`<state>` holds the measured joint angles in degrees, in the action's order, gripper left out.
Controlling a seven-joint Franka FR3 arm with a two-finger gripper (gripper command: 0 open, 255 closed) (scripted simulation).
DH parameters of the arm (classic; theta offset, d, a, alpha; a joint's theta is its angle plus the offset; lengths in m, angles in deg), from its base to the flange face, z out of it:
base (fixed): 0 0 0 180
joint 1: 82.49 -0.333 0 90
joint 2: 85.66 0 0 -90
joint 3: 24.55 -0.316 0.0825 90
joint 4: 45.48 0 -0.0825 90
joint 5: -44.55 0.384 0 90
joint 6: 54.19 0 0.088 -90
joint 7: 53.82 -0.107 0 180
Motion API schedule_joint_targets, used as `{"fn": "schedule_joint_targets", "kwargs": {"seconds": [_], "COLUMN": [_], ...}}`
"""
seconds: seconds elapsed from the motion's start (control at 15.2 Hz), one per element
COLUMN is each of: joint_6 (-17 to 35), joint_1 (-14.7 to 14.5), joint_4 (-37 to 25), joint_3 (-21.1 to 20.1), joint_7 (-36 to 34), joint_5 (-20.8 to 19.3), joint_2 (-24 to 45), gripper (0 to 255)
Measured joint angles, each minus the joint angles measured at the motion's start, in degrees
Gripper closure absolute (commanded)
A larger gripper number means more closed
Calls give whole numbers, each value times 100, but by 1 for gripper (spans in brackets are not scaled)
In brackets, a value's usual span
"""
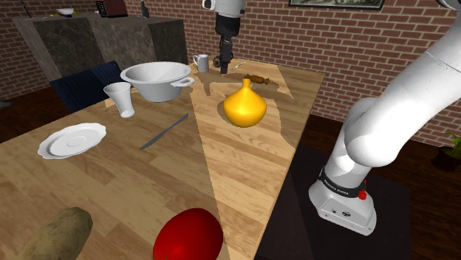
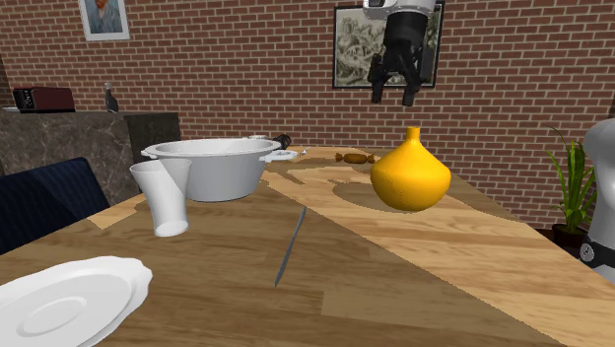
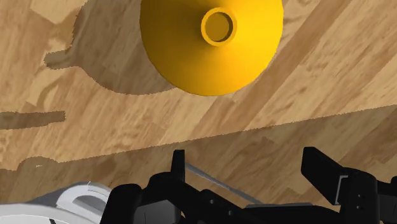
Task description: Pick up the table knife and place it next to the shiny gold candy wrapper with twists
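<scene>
The gripper (image 2: 394,95) is held high above the wooden table (image 1: 244,170). Its 2 fingers (image 2: 377,94) are spread apart and nothing is clasped between them. The arm above it is cut off by the top edge of the second exterior view.

The table knife (image 1: 164,131) is laid flat on the table between the white cup (image 1: 120,98) and the yellow vase (image 1: 245,105), touching neither and well apart from the gripper. In the wrist view a thin grey strip is seen between the fingers, far below them; both its ends are hidden by the gripper's body, so it cannot be named with certainty.

The candy wrapper (image 1: 255,78) is found near the table's far end, beyond the vase and well apart from the knife. It is drawn brownish-gold, and its twists are hard to make out in the shoulder view.

Only a handle and part of the rim and body of the white bowl (image 1: 155,80) are caught in the wrist view. The plate (image 2: 59,301) is cut off by the lower edge of the second exterior view.
</scene>
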<state>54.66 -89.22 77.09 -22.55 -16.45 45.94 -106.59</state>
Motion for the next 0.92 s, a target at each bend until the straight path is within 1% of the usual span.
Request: {"fn": "schedule_joint_targets", "kwargs": {"seconds": [0.26,0.46,0.92], "joint_6": [216,353,593], "joint_1": [-183,-312,-552], "joint_4": [-440,-824,-1746], "joint_3": [45,1,-223], "joint_7": [877,1462,2710], "joint_5": [-32,-55,-210], "joint_2": [814,1448,2863], "gripper": [0,0,0]}}
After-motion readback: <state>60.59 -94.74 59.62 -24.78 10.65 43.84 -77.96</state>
